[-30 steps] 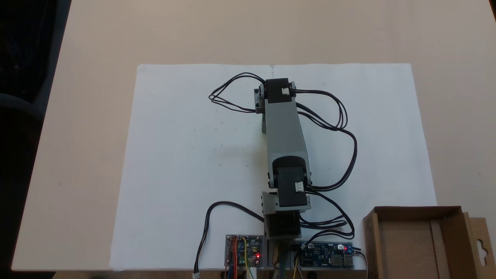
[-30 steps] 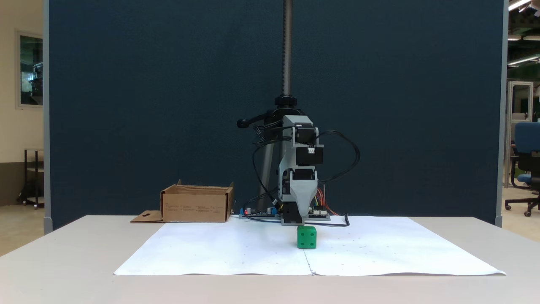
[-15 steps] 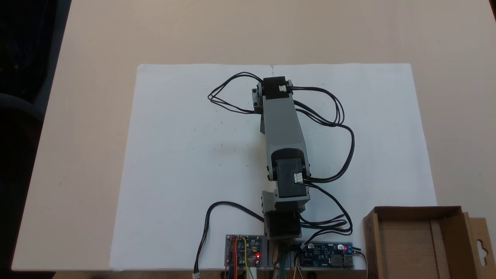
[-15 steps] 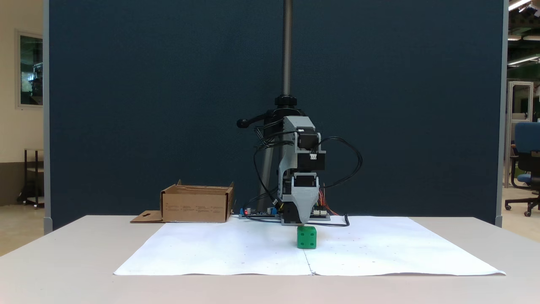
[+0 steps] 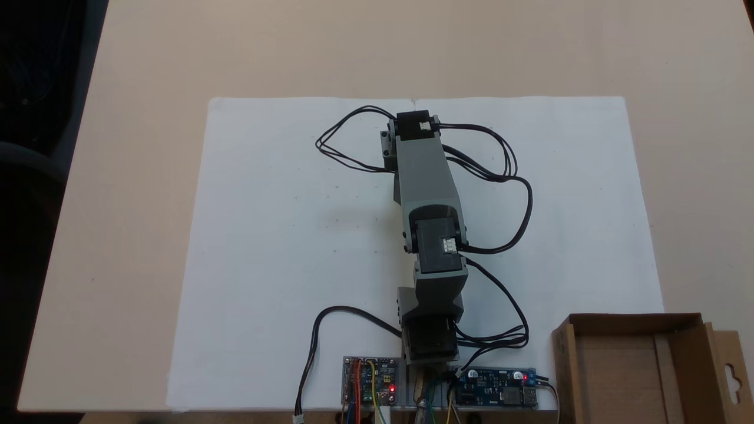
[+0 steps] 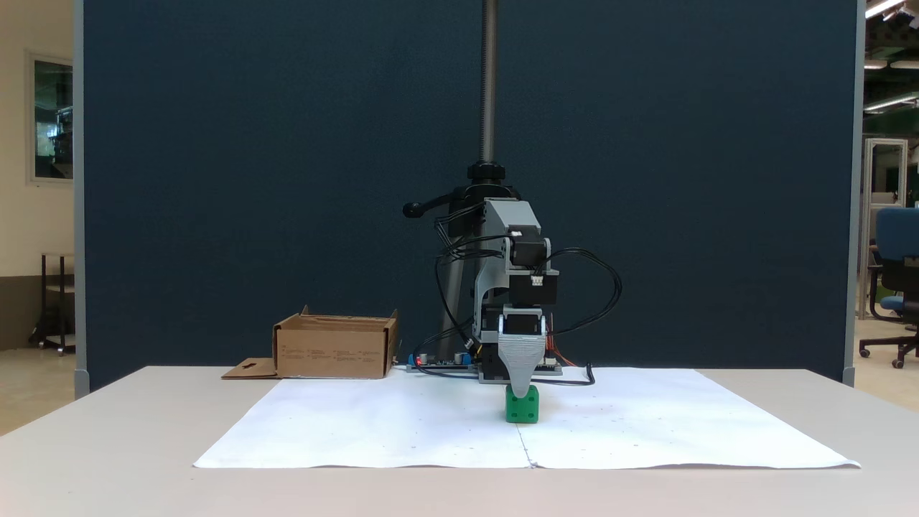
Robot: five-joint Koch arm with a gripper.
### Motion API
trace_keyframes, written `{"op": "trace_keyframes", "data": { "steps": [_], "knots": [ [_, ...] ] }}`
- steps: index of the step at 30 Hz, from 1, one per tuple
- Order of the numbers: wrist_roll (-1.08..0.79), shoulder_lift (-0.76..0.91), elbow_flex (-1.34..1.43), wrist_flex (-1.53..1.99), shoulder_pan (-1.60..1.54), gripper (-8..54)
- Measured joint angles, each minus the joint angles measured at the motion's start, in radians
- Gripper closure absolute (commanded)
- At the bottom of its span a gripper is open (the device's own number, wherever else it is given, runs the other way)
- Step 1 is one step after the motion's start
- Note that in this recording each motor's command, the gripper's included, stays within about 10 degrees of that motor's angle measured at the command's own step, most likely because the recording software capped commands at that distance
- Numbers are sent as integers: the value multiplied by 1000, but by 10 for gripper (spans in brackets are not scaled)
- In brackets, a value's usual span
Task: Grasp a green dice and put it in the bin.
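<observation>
In a fixed view, the tool's (image 6: 521, 391) tip overlaps the green dice's (image 6: 522, 408) top; jaw state unclear.

Matt plastic green dice (image 6: 522, 406); brown cardboard bin (image 5: 633, 365); smooth white paper sheet (image 5: 283, 235).

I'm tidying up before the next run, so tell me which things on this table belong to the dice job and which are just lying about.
Part of the job:
- green dice, on the white paper
- bin, the open cardboard box
- gripper, tip down in front of the dice

Just there:
- white paper covering part of the table
- circuit boards by the arm's base
- black cables
</observation>
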Motion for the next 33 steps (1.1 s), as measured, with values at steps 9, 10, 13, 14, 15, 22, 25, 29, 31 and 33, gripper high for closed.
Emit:
{"op": "trace_keyframes", "data": {
  "steps": [9, 10, 13, 14, 15, 22, 25, 29, 31, 33],
  "knots": [
    [2, -51, -5, 0, 0, 28],
    [2, -58, -3, 0, 0, 28],
    [2, -72, -5, 0, 0, 28],
    [2, -72, -6, 0, 0, 28],
    [2, -75, -6, 0, 0, 28],
    [2, -104, -6, 0, 0, 32],
    [2, -106, -6, 0, 0, 33],
    [2, -110, -6, 0, 0, 33],
    [2, -124, -6, 0, 0, 37],
    [3, -121, -6, 0, 0, 42]
  ]
}}
